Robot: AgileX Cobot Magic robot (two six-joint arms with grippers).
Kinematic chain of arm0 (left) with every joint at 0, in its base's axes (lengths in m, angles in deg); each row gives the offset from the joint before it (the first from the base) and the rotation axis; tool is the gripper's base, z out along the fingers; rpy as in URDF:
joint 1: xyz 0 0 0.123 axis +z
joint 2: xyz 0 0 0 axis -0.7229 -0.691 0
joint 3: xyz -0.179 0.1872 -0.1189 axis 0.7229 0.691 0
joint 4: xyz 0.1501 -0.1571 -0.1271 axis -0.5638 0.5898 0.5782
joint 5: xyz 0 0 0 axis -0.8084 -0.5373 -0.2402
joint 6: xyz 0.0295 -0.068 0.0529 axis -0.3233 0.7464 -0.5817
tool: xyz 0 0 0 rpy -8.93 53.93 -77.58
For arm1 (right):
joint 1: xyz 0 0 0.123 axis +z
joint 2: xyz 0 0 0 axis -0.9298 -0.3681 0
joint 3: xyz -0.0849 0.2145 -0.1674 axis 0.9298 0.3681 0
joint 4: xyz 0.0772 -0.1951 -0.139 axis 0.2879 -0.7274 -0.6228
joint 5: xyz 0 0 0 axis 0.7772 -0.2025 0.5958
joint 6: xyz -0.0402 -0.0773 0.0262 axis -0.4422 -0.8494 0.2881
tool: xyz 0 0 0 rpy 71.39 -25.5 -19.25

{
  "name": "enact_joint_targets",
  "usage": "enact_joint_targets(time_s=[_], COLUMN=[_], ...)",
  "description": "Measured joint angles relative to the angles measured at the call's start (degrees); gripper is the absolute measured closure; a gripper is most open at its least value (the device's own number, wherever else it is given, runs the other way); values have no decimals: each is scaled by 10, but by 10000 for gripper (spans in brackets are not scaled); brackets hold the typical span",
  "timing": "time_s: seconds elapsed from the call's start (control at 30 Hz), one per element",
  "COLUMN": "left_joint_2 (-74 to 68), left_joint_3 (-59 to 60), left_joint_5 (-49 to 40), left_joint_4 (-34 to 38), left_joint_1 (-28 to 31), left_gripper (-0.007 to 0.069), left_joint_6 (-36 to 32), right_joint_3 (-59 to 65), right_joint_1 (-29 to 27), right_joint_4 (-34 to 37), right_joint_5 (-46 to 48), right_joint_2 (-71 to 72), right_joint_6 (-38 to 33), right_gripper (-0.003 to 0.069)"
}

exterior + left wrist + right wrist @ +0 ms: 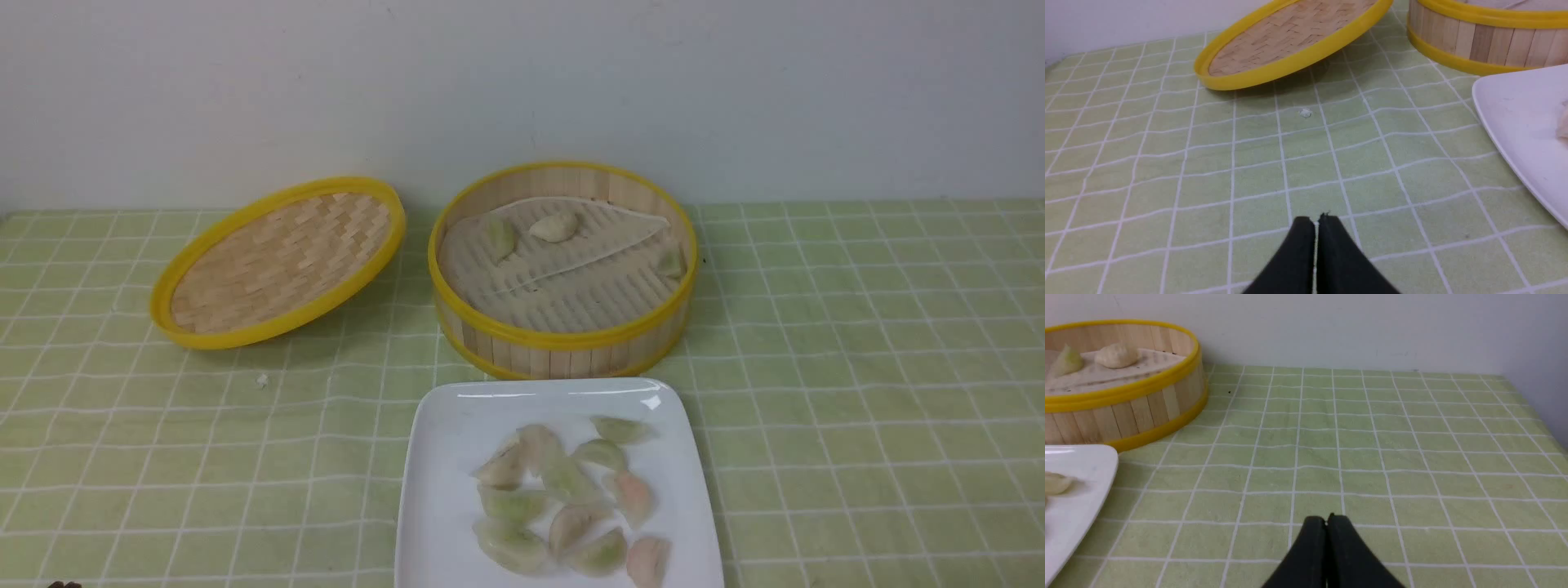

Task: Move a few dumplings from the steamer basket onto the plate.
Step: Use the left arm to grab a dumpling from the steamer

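The steamer basket (563,339) stands at the table's middle back and holds three dumplings: a pale green one (499,237), an off-white one (555,226) and a green one by the right wall (669,263). The white square plate (449,457) lies in front of it with several dumplings (571,506) heaped on it. My left gripper (1316,220) is shut and empty over bare cloth, left of the plate (1515,118). My right gripper (1327,518) is shut and empty over bare cloth, right of the plate (1081,465) and the basket (1147,412). Neither gripper shows in the front view.
The woven yellow-rimmed lid (277,261) leans tilted left of the basket; it also shows in the left wrist view (1290,41). A small white crumb (262,380) lies on the green checked tablecloth (857,367). A white wall stands behind the table.
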Motion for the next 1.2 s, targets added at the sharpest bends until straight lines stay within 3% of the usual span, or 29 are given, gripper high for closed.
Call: enact_joint_targets(time_s=[0.7,0.77,0.9,0.93,1.2], left_joint_2=[0,0,0,0,0], left_joint_3=[1,2,2,2,2], left_joint_5=[18,44,107,133,273], left_joint_4=[4,33,171,233,449], left_joint_1=[0,0,0,0,0], left_gripper=[631,631,631,631,631], left_joint_6=[7,23,88,106,121], right_joint_3=[0,0,0,0,0], right_joint_1=[0,0,0,0,0], right_joint_4=[0,0,0,0,0], right_joint_5=[0,0,0,0,0], right_joint_2=[0,0,0,0,0], right_joint_6=[0,0,0,0,0], right_gripper=[673,673,673,673,673])
